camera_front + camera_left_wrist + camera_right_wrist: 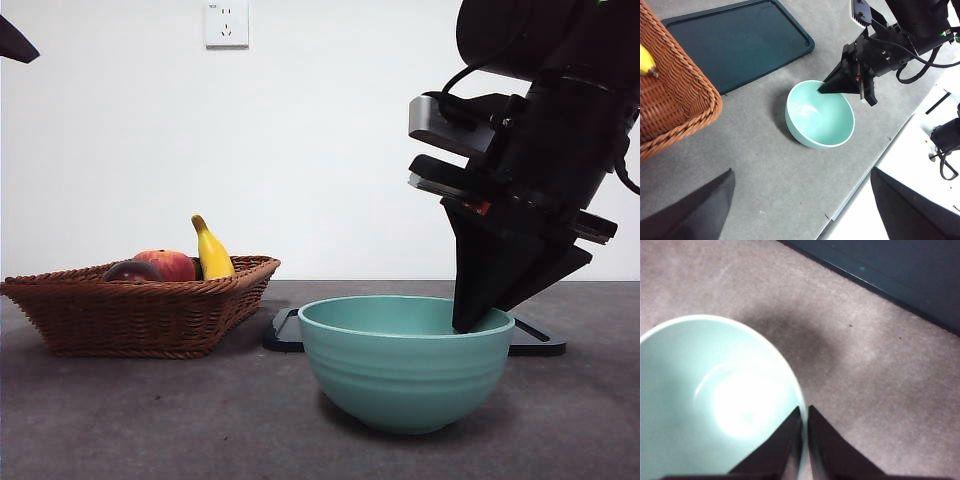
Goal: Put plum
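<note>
The plum [132, 270] is a dark maroon fruit lying in the wicker basket [140, 315], next to a red-orange fruit [170, 264] and a banana [212, 252]. A teal bowl [405, 360] stands in front of the tray, and its inside [705, 405] holds nothing. My right gripper [804, 411] is shut on the bowl's rim, one jaw inside and one outside; the same gripper [827, 89] shows at the bowl's [820, 116] edge from the left wrist. High above the table my left gripper [802, 171] stands open and holds nothing.
A dark green tray [735, 40] lies flat behind the bowl. The basket [675, 100] sits to one side of it with the banana [646, 61] poking out. The table edge [865, 185] runs close to the bowl. A black arm tip [15, 42] shows at the upper left.
</note>
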Tool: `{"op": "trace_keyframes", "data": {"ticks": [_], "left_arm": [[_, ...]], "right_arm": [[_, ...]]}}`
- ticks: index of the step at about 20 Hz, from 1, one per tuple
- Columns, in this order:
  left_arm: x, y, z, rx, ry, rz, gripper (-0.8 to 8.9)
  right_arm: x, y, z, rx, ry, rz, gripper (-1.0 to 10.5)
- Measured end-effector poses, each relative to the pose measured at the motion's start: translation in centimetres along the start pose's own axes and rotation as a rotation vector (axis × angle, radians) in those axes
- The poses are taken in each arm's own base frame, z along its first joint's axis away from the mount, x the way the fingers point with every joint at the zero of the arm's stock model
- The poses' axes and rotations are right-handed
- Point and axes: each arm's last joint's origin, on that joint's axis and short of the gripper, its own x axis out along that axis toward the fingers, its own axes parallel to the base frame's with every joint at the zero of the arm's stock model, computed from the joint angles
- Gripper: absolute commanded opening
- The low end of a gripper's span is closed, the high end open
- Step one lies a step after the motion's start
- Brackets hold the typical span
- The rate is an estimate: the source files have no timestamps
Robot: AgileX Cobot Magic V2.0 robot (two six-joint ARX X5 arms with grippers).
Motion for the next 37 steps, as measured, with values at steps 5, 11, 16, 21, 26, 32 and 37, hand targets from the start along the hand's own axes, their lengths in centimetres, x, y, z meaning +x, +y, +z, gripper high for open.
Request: {"op": "trace_keyframes", "data": {"ticks": [5,11,16,21,26,32,37], "left_arm": [[0.0,0.0,0.0,0.003,0.000,0.000,4.33],[0.0,0.0,0.0,0.003,0.000,0.000,4.33],[0.0,0.0,0.0,0.003,0.000,0.000,4.33],[0.0,0.0,0.0,0.003,0.000,0.000,4.33],[0.0,0.0,0.0,0.003,0.000,0.000,4.33],[0.0,0.0,0.0,0.002,0.000,0.000,4.33],[0.0,0.0,0.0,0.002,0.000,0.000,4.33]], "right_arm": [[0.0,0.1,-0.1,-0.003,0.011,0.000,2.0],[0.0,0.1,-0.1,-0.003,0.009,-0.003,2.3],[-3.7,0.6,0.7,-0.013,-0.096,-0.037,2.3],[-9.8,1.6,1.0,-0.042,-0.213,-0.013,2.3],[-14.3,2.0,-1.6,-0.088,-0.252,0.084,2.3],[-17.4,2.1,-5.4,-0.101,-0.195,0.198,2.3],[-18.5,2.1,-6.6,-0.113,-0.215,0.214,2.3]]}}
